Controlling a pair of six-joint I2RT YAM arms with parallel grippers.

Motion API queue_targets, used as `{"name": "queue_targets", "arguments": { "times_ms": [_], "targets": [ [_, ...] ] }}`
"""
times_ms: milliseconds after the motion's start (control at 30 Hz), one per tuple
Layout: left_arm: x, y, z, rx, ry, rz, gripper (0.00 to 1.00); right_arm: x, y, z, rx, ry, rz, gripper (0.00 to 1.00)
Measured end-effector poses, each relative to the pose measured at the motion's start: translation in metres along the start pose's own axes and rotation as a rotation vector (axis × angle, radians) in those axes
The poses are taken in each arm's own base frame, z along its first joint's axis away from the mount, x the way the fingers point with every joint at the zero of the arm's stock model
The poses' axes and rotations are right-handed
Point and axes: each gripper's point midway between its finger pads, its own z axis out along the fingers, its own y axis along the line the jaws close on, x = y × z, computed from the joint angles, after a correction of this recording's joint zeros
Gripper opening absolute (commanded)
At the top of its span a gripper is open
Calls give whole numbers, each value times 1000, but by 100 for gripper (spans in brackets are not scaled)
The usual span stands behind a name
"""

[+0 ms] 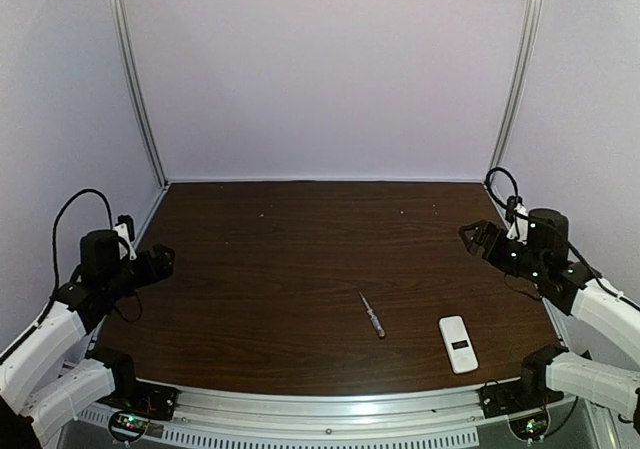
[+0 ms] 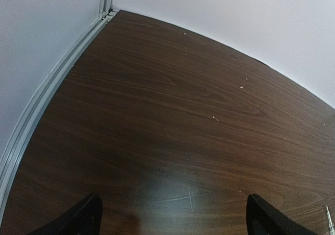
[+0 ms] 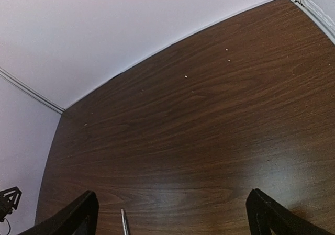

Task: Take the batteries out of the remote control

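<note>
table (image 1: 300,269) first: dark wood grain, fills the middle of my top view, with a metal rail along its near edge. pale walls (image 1: 320,69) close it in on the left, far and right sides, with two metal posts (image 1: 135,79) standing at the far corners.

left arm (image 1: 50,339) is folded up at the near left edge, and the left gripper (image 1: 160,261) is raised over the left edge of the table, pointing inward. on its wrist view i see both fingers (image 2: 78,219) spread wide with only bare wood between them, so the jaws are released and hold nothing.

right arm (image 1: 610,314) mirrors it at the near right, with the right gripper (image 1: 478,237) hanging over the right edge. its fingers (image 3: 78,214) are also wide apart, released, nothing between them.

remote control (image 1: 458,343) lies flat on the near right part of the table, close to the near rail, dark window facing up, long side running near to far. it sits nearer than the right gripper and well apart from it, touched by neither arm.

screwdriver (image 1: 372,315), thin and silver, lies flat left of the remote, apart from it, angled with one end toward the far left. its end also shows at the bottom of both wrist views.

specks (image 2: 214,118), a few pale ones, are scattered on the far half of the wood.
</note>
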Motion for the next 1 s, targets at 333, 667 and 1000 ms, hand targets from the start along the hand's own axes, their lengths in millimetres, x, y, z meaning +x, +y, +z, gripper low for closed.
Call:
{"name": "queue_targets", "arguments": {
  "times_ms": [333,667,1000],
  "targets": [
    [16,6,4,-32,30,9,97,45,-14,24,239,136,-129,100],
    [20,7,7,-59,39,12,97,89,-18,53,375,286,-281,100],
    [28,8,11,-78,71,22,97,139,-40,36,525,432,-394,100]
  ]
}}
